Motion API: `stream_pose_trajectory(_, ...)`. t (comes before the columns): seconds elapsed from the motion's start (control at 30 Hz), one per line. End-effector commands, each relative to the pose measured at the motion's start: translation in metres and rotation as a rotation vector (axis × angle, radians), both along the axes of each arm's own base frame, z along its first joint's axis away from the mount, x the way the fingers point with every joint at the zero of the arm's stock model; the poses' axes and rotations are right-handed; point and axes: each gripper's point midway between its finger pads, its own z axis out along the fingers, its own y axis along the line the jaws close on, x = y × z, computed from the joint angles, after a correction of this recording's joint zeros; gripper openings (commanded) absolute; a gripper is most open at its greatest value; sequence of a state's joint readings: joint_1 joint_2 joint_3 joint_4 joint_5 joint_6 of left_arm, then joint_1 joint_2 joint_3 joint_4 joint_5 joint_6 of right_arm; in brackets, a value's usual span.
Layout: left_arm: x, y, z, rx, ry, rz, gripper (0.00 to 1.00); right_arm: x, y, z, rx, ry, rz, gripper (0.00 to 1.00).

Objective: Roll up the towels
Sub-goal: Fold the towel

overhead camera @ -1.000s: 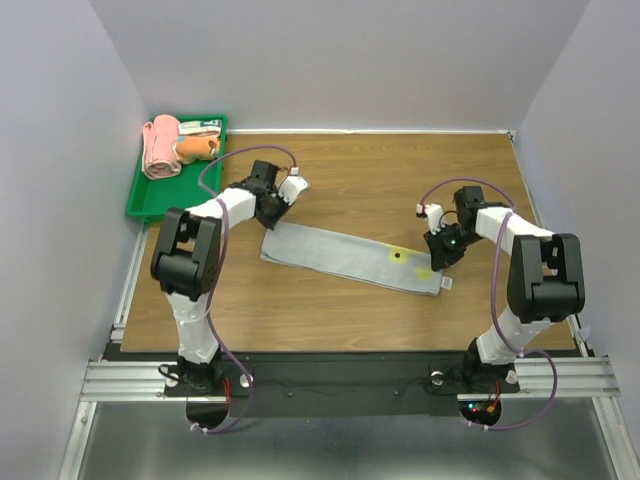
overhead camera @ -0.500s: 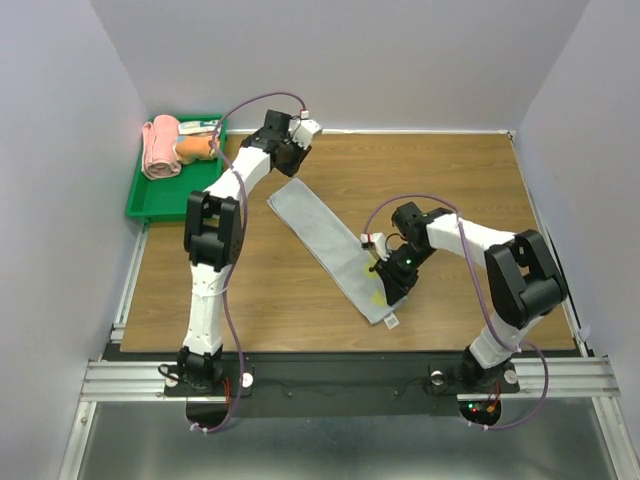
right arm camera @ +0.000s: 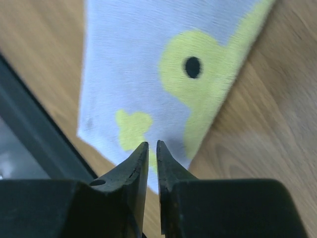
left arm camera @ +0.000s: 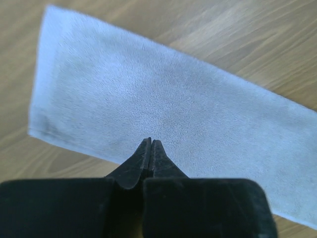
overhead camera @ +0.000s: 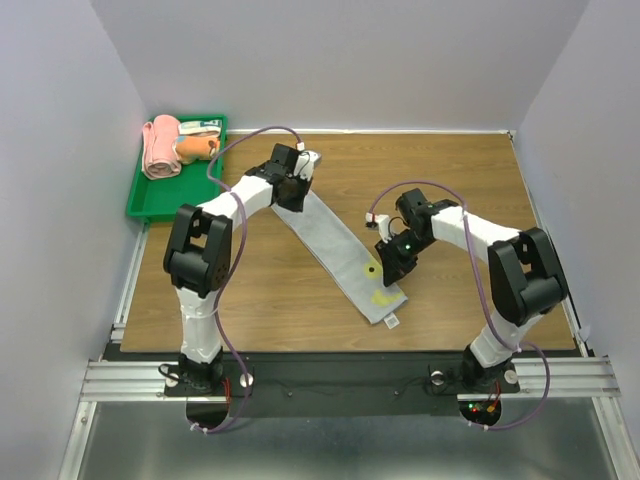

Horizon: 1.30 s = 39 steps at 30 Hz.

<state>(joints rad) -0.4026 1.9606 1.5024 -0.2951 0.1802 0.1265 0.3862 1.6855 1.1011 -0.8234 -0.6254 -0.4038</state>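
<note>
A long grey towel (overhead camera: 335,245) lies flat and diagonal on the wooden table, its far end at the upper left and its near end at the lower right. The near end bears a yellow duck print (right arm camera: 208,64). My left gripper (overhead camera: 293,195) is shut, with nothing between the fingers, just above the towel's far end (left arm camera: 173,104). My right gripper (overhead camera: 388,268) hovers over the printed near end (right arm camera: 133,59); its jaws are all but closed, with a thin slit between them and no cloth in it.
A green tray (overhead camera: 150,195) stands at the back left corner, holding a pink rolled towel (overhead camera: 158,148) and an orange roll (overhead camera: 193,148). The table's front edge, a dark rail, lies close to the towel's near end. White walls enclose the table.
The towel has swung from lying across the table to a steep diagonal. My left gripper went to the back, then came back over the far end. My right gripper shifted left to the near end.
</note>
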Motion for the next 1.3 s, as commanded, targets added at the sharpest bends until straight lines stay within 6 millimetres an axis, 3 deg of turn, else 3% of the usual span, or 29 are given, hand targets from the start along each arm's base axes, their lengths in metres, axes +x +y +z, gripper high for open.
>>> stream_pose_trajectory(0.0,-0.002,0.0,-0.025,-0.03,0.076,0.077,0.0,0.025,-0.006,-0.023,-0.084,-0.05,-0.116,0.17)
stream_pose_trajectory(0.17,0.004,-0.003,-0.052,-0.01,0.11,0.084,0.0,0.014,-0.001,-0.042,-0.08,0.023,-0.106,0.13)
stream_pose_trajectory(0.37,0.024,-0.009,-0.083,0.037,0.128,0.039,0.0,0.0,0.031,-0.051,0.002,0.108,-0.069,0.12)
stream_pose_trajectory(0.4,0.038,-0.015,-0.072,0.027,0.097,0.033,0.0,-0.005,0.035,-0.061,-0.003,0.152,-0.065,0.12)
stream_pose_trajectory(0.47,0.044,-0.017,-0.083,0.05,0.117,0.006,0.0,-0.014,0.053,-0.064,0.033,0.21,-0.045,0.12)
stream_pose_trajectory(0.5,0.061,-0.024,-0.067,0.036,0.071,-0.002,0.0,-0.015,0.064,-0.068,0.044,0.231,-0.037,0.13)
stream_pose_trajectory(0.57,0.071,-0.028,-0.068,0.036,0.061,-0.017,0.0,-0.018,0.077,-0.07,0.066,0.257,-0.027,0.15)
stream_pose_trajectory(0.6,0.082,-0.031,-0.055,0.033,0.024,-0.029,0.0,-0.014,0.085,-0.067,0.08,0.248,-0.023,0.16)
stream_pose_trajectory(0.7,0.09,-0.034,-0.033,0.007,-0.019,-0.053,0.01,-0.008,0.1,-0.057,0.114,0.239,-0.029,0.18)
stream_pose_trajectory(0.73,0.091,-0.034,-0.011,-0.009,-0.055,-0.058,0.04,-0.005,0.099,-0.054,0.111,0.22,-0.031,0.18)
stream_pose_trajectory(0.8,0.087,-0.03,0.007,-0.025,-0.09,-0.064,0.07,0.001,0.096,-0.045,0.101,0.155,-0.036,0.23)
stream_pose_trajectory(0.83,0.087,-0.024,0.019,-0.035,-0.109,-0.046,0.13,0.0,0.092,-0.041,0.1,0.14,-0.036,0.25)
stream_pose_trajectory(0.87,0.089,-0.019,0.057,-0.072,-0.179,-0.028,0.39,0.003,0.092,-0.023,0.126,0.091,-0.035,0.28)
stream_pose_trajectory(0.93,0.078,-0.006,0.077,-0.149,-0.186,-0.029,0.61,0.001,0.091,-0.005,0.152,0.049,-0.029,0.34)
stream_pose_trajectory(0.97,0.074,-0.003,0.13,-0.205,-0.3,-0.045,0.85,-0.001,0.091,0.011,0.179,0.012,-0.024,0.38)
stream_pose_trajectory(1.0,0.063,0.006,0.129,-0.216,-0.302,-0.04,0.99,-0.002,0.091,0.021,0.198,-0.008,-0.021,0.41)
stream_pose_trajectory(1.03,0.056,0.009,0.145,-0.227,-0.347,-0.042,0.99,-0.003,0.091,0.027,0.21,-0.019,-0.019,0.41)
stream_pose_trajectory(1.07,0.047,0.016,0.197,-0.243,-0.492,-0.058,0.99,-0.009,0.091,0.032,0.23,-0.007,-0.014,0.41)
stream_pose_trajectory(1.1,0.035,0.022,0.191,-0.232,-0.5,-0.057,0.99,-0.014,0.092,0.041,0.254,-0.002,-0.012,0.41)
stream_pose_trajectory(1.13,0.018,0.029,0.227,-0.246,-0.593,-0.058,0.99,-0.02,0.092,0.042,0.269,0.021,-0.005,0.4)
stream_pose_trajectory(1.17,0.013,0.034,0.241,-0.255,-0.645,-0.045,0.99,-0.034,0.093,0.042,0.295,0.069,0.014,0.39)
stream_pose_trajectory(1.23,-0.004,0.043,0.242,-0.238,-0.66,-0.035,0.99,-0.048,0.094,0.037,0.299,0.099,0.047,0.37)
stream_pose_trajectory(1.27,-0.017,0.046,0.257,-0.238,-0.696,-0.052,0.99,-0.052,0.094,0.034,0.294,0.108,0.056,0.35)
